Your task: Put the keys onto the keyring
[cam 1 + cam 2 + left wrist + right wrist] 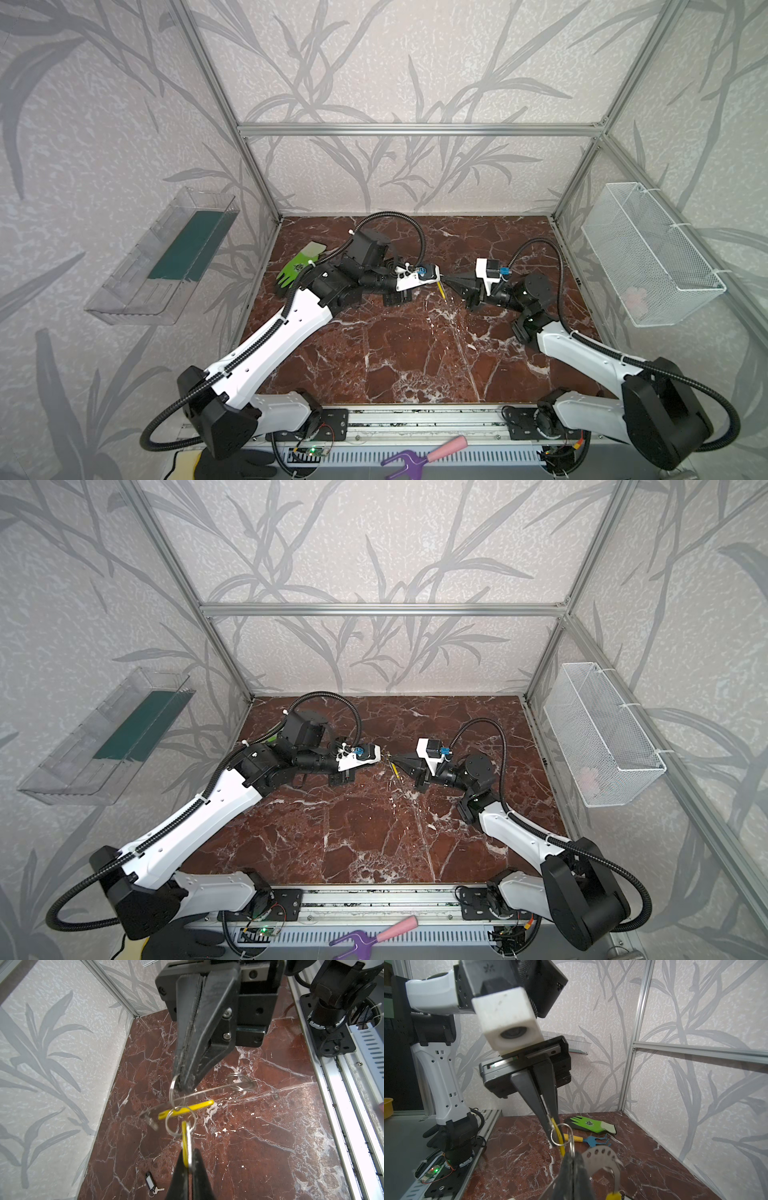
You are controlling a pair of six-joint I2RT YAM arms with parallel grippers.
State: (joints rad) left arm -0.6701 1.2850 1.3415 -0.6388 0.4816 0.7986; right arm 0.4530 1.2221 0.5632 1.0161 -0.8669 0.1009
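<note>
**Operator:** State of each tool?

**Technician:** The left gripper [188, 1162] is clenched on the yellow-tag key [185, 1142]. Its pads bear on the tag, and the tag's long axis runs in line with the fingers. The right gripper [185, 1084] is clenched at the rim of the keyring [601, 1156], and a small wire ring [172, 1093] issues from its tip. Whether the pads bear on that ring alone or also on the grey band cannot be told.

**Operator:** Which relation governs the next move?

**Technician:** The two tips face each other almost head-on, raised above the table [249, 1136]. The key's split ring [180, 1121] sits at the free end of the tag, between the two tips and just beside the keyring. In the left wrist view the tag's axis crosses the keyring's band nearly square. Whether the split ring is threaded onto the band or merely overlaps it cannot be told.

**Operator:** Which arm feeds?

**Technician:** The left arm carries the key, so the feed is judged to fall to it, along the tag's axis toward the right tip. The right arm serves as the fixture.

**Operator:** And the other key?

**Technician:** The black-fob key [150, 1181] lies flat on the table, unheld and well apart from the keyring. It cannot be made out in the top views, so the nearer arm cannot be told.
</note>
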